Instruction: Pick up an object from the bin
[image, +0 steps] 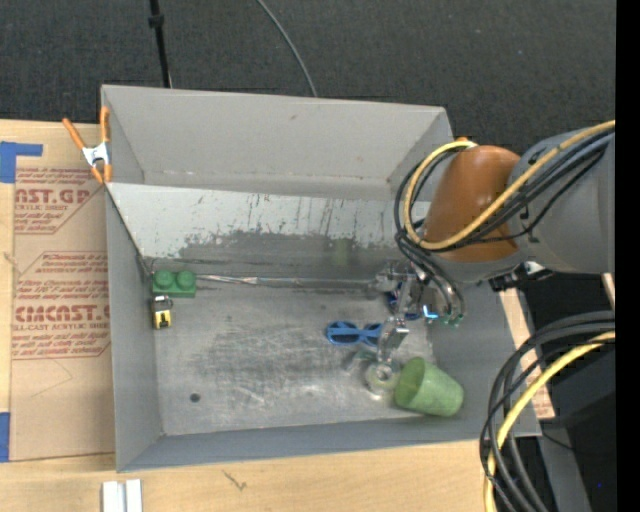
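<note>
My gripper (397, 330) hangs low over the bin's right side, under the orange wrist cover. Its tip is at the right end of a small blue thing (346, 333) that lies flat on the floor and looks like a clip or small scissors. Whether they touch I cannot tell. Just below the gripper lies a small clear roundish piece (379, 379). A green plastic cup (430, 389) lies on its side beside that piece, near the front right corner.
A green toy brick (173, 283) sits against the left wall, with a small yellow and grey piece (162, 319) just in front of it. The arm and its looped cables cover the bin's right rim.
</note>
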